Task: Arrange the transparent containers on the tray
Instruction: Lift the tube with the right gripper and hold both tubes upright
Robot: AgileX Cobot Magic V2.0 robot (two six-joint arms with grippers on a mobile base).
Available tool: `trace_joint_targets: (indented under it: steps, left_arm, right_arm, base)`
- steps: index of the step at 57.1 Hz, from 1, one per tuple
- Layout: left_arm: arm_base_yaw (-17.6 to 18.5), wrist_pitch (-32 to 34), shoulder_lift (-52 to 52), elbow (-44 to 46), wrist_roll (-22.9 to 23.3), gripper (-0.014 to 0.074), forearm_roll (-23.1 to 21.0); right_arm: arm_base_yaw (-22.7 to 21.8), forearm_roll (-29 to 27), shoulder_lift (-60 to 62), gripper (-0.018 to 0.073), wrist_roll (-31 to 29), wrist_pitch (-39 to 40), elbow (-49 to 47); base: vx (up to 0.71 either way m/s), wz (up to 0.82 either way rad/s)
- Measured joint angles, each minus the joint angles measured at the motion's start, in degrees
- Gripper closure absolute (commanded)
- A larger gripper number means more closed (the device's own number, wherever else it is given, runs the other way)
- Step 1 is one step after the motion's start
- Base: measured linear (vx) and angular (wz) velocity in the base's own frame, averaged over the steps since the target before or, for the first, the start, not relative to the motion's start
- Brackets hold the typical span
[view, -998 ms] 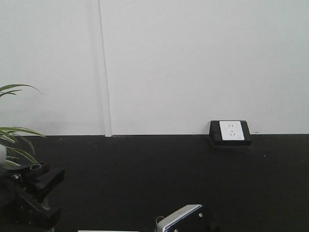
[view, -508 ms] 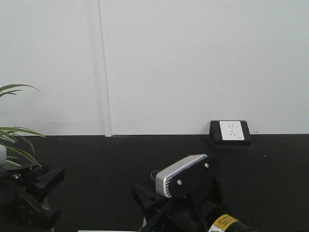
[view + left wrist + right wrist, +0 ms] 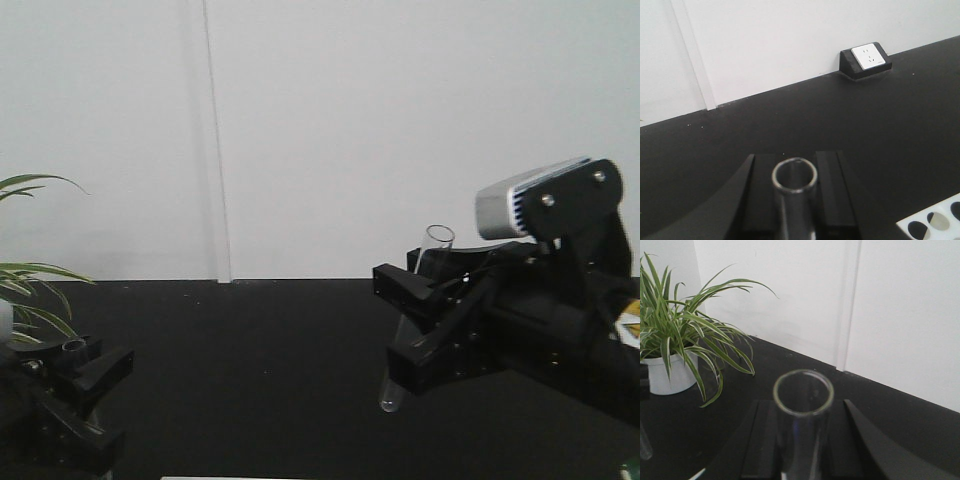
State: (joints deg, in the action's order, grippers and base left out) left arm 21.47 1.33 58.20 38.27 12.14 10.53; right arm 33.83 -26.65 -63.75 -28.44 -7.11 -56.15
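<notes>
Two clear glass test tubes show; the yellow tray is out of view. My right gripper is raised at the right of the front view, shut on a test tube that leans with its open rim up and its rounded bottom hanging below the fingers. The right wrist view shows that tube's rim between the black fingers. My left gripper sits low at the left, shut on a second tube whose rim points up. Its rim fills the left wrist view between the two fingers.
A black tabletop runs to a white wall. A potted spider plant stands at the left. A power socket box sits by the wall. A white rack with round holes shows at the left wrist view's lower right corner.
My right arm has risen from the bottom middle and swung up to the right, carrying its test tube into view. The left gripper has stayed still.
</notes>
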Motion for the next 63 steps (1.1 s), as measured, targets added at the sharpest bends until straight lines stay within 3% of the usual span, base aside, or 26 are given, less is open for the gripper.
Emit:
trace_joint_targets:
  steps: [10, 63]
  left_arm:
    - [0.0, 0.0, 0.0, 0.0, 0.0, 0.0420, 0.0]
    - [0.0, -0.1, 0.0, 0.0, 0.0, 0.0420, 0.0]
  right_arm:
    - [-0.3, 0.2, 3.4, 0.0473, -1.1, -3.9, 0.0]
    - [-0.5, 0.3, 3.4, 0.0473, -1.2, -4.6, 0.0]
  base:
    - [0.00, 0.00]
    - [0.00, 0.00]
